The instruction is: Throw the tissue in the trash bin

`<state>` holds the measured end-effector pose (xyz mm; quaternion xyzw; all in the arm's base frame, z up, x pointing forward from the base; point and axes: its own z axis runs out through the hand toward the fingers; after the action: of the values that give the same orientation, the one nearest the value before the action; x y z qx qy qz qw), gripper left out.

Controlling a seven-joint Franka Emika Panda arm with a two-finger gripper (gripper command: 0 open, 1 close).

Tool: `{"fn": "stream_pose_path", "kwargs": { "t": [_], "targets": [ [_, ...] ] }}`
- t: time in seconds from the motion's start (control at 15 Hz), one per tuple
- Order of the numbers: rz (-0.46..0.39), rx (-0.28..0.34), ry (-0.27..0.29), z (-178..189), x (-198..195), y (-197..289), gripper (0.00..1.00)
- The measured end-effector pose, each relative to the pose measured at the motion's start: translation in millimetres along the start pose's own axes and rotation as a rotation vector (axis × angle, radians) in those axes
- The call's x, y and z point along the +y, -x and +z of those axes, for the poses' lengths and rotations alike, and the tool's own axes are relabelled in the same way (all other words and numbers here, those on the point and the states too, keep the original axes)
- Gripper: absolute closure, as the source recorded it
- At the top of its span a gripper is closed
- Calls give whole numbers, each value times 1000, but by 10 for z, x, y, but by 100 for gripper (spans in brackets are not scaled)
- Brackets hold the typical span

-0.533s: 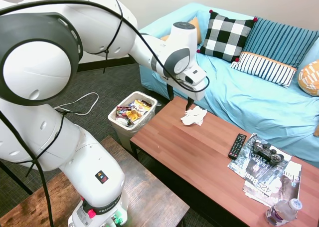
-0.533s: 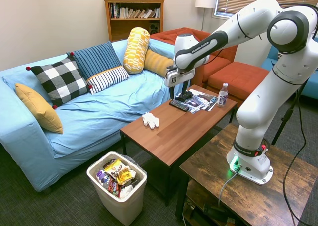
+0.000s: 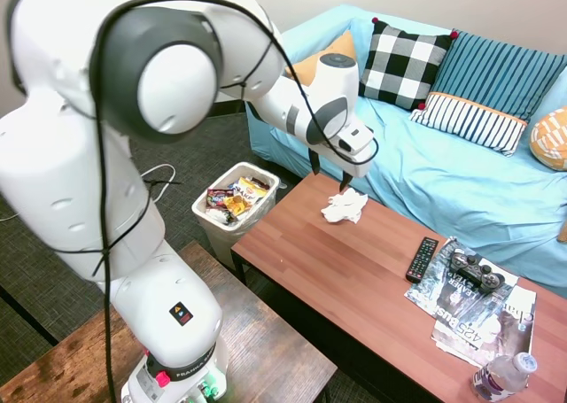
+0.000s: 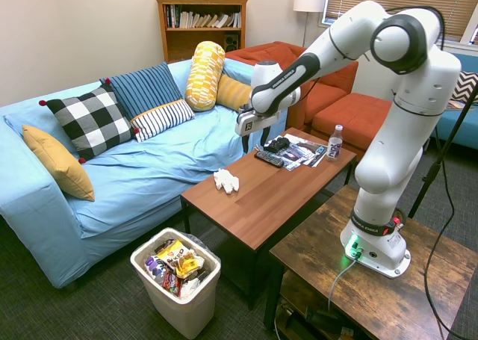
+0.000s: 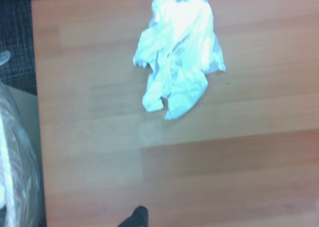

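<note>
The tissue [image 3: 344, 206] [image 4: 225, 180] is a crumpled white wad lying on the wooden coffee table [image 3: 354, 279] near its end closest to the bin. In the wrist view the tissue [image 5: 177, 52] lies alone on the wood. My gripper [image 3: 328, 174] [image 4: 252, 140] hangs open a little above the table, just over and slightly to the sofa side of the tissue, holding nothing. The trash bin [image 3: 210, 220] [image 4: 187, 314] is a white lined wastebasket on the carpet beside that table end, holding colourful snack wrappers.
A remote [image 3: 422, 259], a game controller [image 3: 476, 269], magazines [image 3: 483, 319] and a water bottle [image 3: 502, 376] occupy the table's other end. A blue sofa [image 3: 443, 177] with cushions runs behind the table. The bin's liner [image 5: 15, 162] shows in the wrist view.
The arm's upper joints have swung round and the gripper has shifted a little along the table toward the tissue. The tissue has not moved.
</note>
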<state>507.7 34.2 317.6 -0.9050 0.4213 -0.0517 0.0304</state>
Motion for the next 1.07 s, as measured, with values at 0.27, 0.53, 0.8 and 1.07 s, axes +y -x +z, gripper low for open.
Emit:
{"fn": "stream_pose_path", "kwargs": {
  "t": [0.27, 0.53, 0.8, 1.07],
  "targets": [
    [65, 3, 76, 725, -591, -246, 0],
    [115, -22, 163, 1646, -928, -507, 0],
    [132, -36, 186, 2141, -1265, -683, 100],
    [161, -44, 205, 2280, -1304, -841, 100]
  ]
}}
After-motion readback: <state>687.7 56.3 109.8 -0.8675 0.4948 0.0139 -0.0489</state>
